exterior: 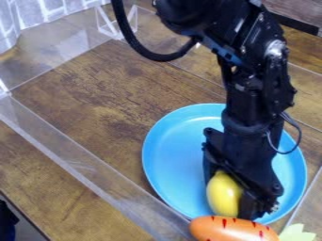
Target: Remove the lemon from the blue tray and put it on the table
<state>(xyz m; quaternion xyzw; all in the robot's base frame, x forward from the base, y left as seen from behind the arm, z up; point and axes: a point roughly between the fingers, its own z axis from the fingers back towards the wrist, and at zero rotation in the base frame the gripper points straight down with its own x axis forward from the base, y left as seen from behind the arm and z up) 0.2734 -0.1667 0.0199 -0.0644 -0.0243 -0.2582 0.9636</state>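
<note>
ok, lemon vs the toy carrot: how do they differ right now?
The lemon is plain yellow and oval; the toy carrot is orange with dark marks and green leaves. The lemon sits inside the blue tray between the gripper fingers; the carrot lies free at the tray's near edge, cut off by the frame. Both are small produce items.

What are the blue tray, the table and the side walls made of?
The tray looks like smooth plastic: even sky-blue colour, soft sheen. The table seems to be dark wood or wood-look laminate, with visible grain and glossy reflections. The walls look like clear plastic sheet, see-through.
</note>
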